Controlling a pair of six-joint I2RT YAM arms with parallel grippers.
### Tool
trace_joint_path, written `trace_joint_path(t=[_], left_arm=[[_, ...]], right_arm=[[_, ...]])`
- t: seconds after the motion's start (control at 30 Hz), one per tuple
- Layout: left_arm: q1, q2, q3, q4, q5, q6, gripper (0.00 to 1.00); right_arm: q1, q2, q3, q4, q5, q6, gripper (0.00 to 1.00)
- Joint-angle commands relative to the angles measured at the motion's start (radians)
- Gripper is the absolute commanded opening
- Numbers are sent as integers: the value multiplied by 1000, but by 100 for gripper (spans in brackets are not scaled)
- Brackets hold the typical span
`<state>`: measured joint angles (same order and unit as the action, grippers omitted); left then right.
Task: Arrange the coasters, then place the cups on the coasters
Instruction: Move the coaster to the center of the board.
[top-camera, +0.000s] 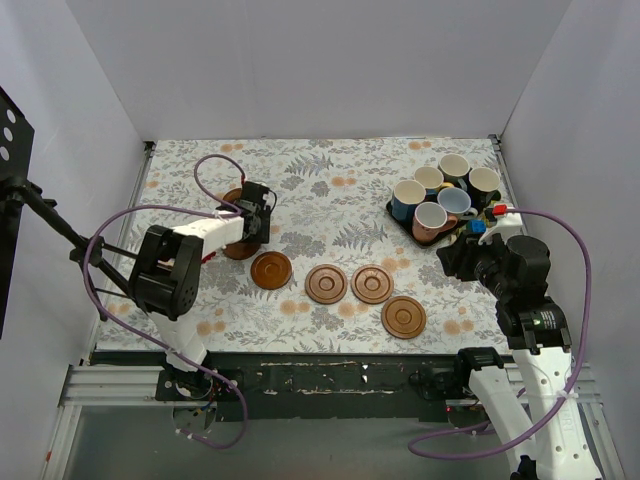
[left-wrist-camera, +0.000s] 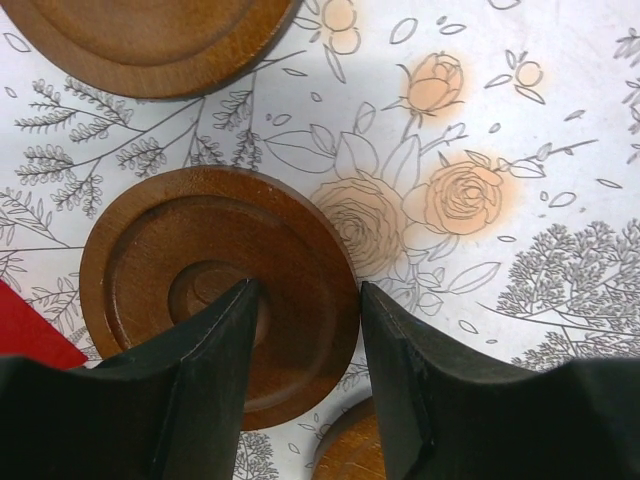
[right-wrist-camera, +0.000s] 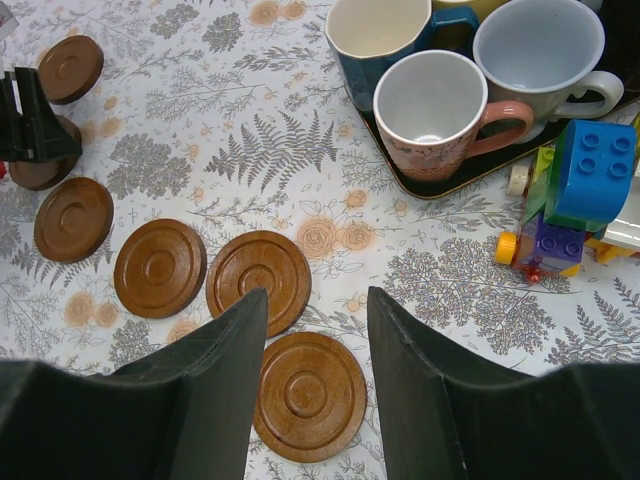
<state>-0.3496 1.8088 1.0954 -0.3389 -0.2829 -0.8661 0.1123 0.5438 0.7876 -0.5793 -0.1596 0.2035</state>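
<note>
Jaws apart over coaster (right-wrist-camera: 309, 396); pink cup (right-wrist-camera: 432, 115) on tray (right-wrist-camera: 415, 186), toy blocks (right-wrist-camera: 588, 172) beside.

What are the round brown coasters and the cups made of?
The coasters look like wood. They are reddish-brown with a smooth, slightly shiny finish, faint streaks like grain and turned rings. The cups are probably glazed ceramic, since they have glossy coloured outsides, pale smooth insides and thick rims.

White walls (top-camera: 300, 60), floral tablecloth (top-camera: 300, 170)

Overhead rear view, two downward wrist close-ups, coasters (top-camera: 326, 284) common to all.
</note>
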Motion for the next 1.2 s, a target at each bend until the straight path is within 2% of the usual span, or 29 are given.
trace_joint_path(t=[0.0, 0.1, 0.27, 0.93, 1.17], left_arm=[[29, 12, 15, -12, -10, 18, 44], [43, 17, 18, -12, -16, 24, 44], [60, 11, 11, 14, 62, 41, 43], [60, 64, 58, 20, 7, 55, 43], [60, 46, 55, 31, 20, 61, 49]], right_arm=[[0, -5, -5, 35, 5, -3, 52], [1, -2, -5, 33, 3, -4, 52], [1, -5, -8, 42, 2, 2, 52], [0, -12, -5, 27, 19, -9, 52], [0, -7, -4, 29, 17, -9, 52]])
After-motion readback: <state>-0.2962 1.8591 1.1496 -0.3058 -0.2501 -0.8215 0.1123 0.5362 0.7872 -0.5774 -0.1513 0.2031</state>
